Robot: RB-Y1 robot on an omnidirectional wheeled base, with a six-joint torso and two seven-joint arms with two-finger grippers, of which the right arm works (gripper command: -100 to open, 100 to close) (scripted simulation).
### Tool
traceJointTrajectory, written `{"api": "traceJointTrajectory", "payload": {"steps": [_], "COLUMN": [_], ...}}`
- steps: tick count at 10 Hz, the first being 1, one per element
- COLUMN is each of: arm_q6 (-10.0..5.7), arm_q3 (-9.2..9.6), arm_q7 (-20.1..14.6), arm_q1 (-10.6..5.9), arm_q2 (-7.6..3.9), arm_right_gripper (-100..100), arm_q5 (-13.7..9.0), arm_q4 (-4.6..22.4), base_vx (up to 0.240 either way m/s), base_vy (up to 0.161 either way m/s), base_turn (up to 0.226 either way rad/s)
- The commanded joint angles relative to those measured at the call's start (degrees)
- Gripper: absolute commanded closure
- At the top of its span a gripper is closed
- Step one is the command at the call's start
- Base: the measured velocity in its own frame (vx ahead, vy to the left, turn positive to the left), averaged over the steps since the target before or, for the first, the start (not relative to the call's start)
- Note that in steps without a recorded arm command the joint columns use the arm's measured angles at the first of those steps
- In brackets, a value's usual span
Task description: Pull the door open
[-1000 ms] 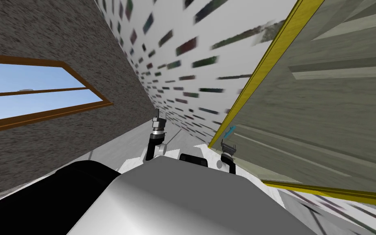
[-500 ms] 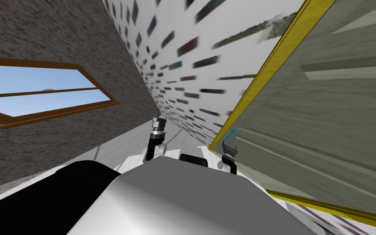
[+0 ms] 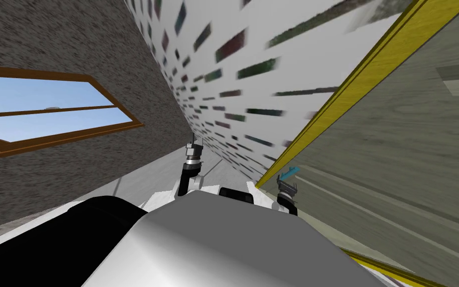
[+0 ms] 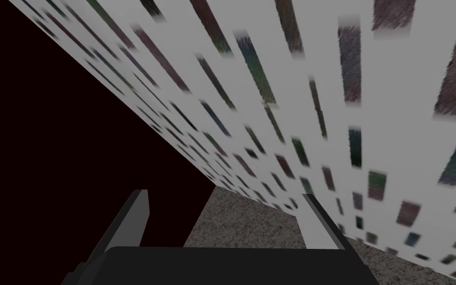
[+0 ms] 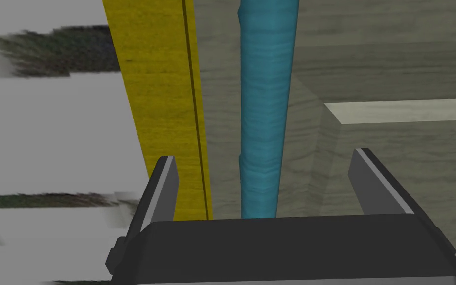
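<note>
The right gripper (image 5: 266,190) stands with its fingers apart, straddling the teal bar handle (image 5: 266,99); neither blade presses it. The handle sits on the grey-green door (image 5: 400,148), just beside the yellow frame (image 5: 158,89). This looks like the grasp step: next, clamp the handle, then draw back. The left gripper (image 3: 193,148), also spread, is held forward and idle.

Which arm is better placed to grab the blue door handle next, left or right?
Right. The right gripper is open with the blue handle between its fingers, at the door. The left gripper, open, points at the patterned wall.
</note>
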Motion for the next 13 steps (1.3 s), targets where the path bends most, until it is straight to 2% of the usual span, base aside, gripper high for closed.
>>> {"api": "traceJointTrajectory", "payload": {"steps": [1, 3, 4, 5, 6, 7, 12, 13], "arm_q6": [-0.63, -1.27, -1.49, -1.62, -0.91, -0.91, -0.91, -0.89], "arm_q3": [0.01, -0.13, -0.18, -0.21, -0.39, -0.39, -0.39, 0.54], "arm_q7": [-1.7, -4.6, -5.7, -6.3, -5.3, -5.3, -5.3, -6.0], "arm_q1": [0.03, 0.68, 0.91, 1.04, 1.41, 1.41, 1.41, 1.6], "arm_q2": [-1.03, -3.46, -4.31, -4.81, -4.44, -4.44, -4.44, -4.78], "arm_right_gripper": [-100, -100, -100, -100, -100, 100, 100, 100], "arm_q5": [-0.1, -0.5, -0.6, -0.7, -0.8, -0.8, -0.8, -0.2], "arm_q4": [1.2, 2.5, 3.0, 3.3, 1.9, 1.9, 1.9, 1.6], "base_vx": [0.097, 0.132, 0.183, 0.164, 0.065, -0.016, -0.011, -0.133], "base_vy": [0.002, -0.011, -0.036, -0.011, 0.0, 0.008, -0.001, -0.002], "base_turn": [0.037, 0.058, 0.059, 0.037, -0.005, 0.005, 0.003, 0.059]}}
